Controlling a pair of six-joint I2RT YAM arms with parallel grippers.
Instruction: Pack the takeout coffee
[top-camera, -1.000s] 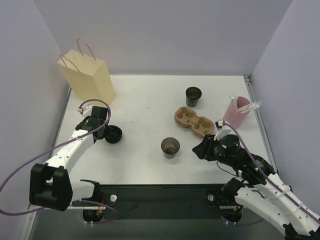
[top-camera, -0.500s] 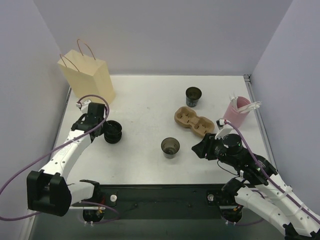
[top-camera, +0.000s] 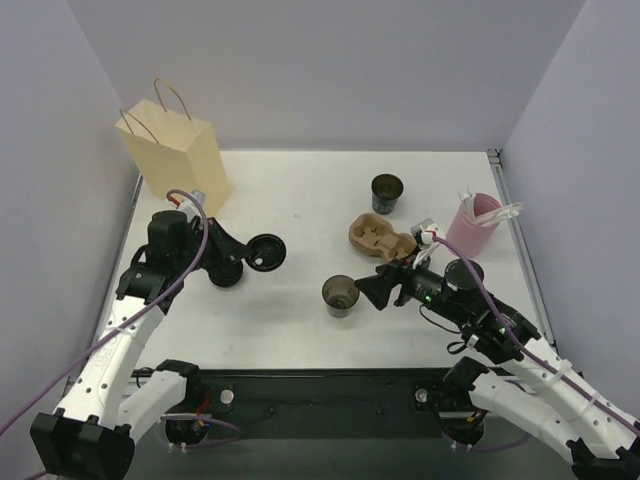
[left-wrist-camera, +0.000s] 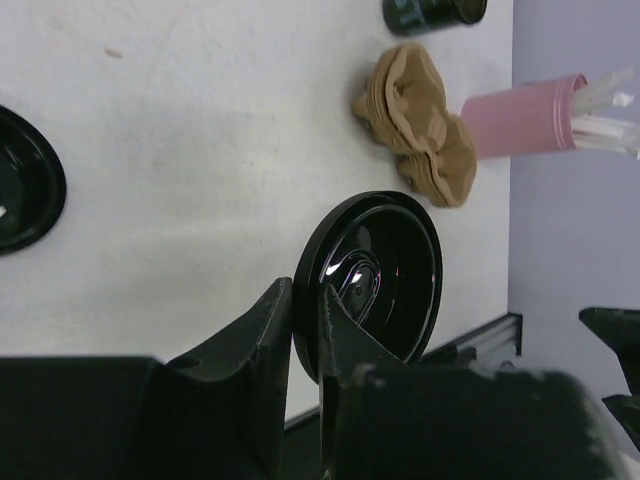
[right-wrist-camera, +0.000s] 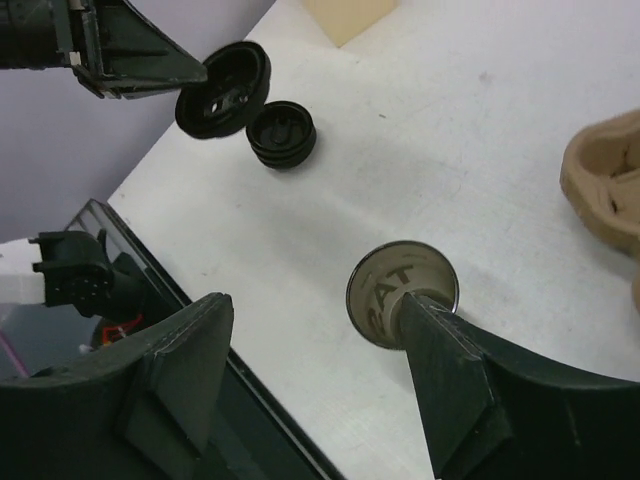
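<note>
The left fingers (top-camera: 248, 258) (left-wrist-camera: 305, 325) are nearly closed, pinching the rim of a round black plastic lid (top-camera: 267, 253) (left-wrist-camera: 375, 280). They hold it on edge above the white worktop (top-camera: 300, 200), its hollow side facing the wrist camera. Just behind these fingers and below them, a short stack of black lids (top-camera: 225, 270) (right-wrist-camera: 281, 133) rests on the worktop. Farther behind them, at the far left corner, a tan paper bag with twine handles (top-camera: 175, 150) stands upright.

The right fingers (top-camera: 366, 291) (right-wrist-camera: 315, 305) are spread wide and hold nothing. A smoky see-through open-topped plastic coffee cup (top-camera: 340, 293) (right-wrist-camera: 400, 290) stands upright just ahead of their tips. In the wrist view one finger overlaps its rim; whether it touches the cup cannot be told. The cup is not squarely between the two fingers but off toward that one finger.

To the far side of the right fingers, close by, lies a brown moulded-pulp cup carrier (top-camera: 385, 240) (left-wrist-camera: 415, 125) (right-wrist-camera: 605, 180), both wells unfilled. Beyond it, well apart from the right fingers, a second, darker cup (top-camera: 387, 193) (left-wrist-camera: 435, 12) stands upright. A pink tumbler holding white sticks (top-camera: 472, 225) (left-wrist-camera: 525, 115) stands by the worktop's right edge, beside the carrier. The held lid and the nearer cup are well apart, with bare worktop between them.
</note>
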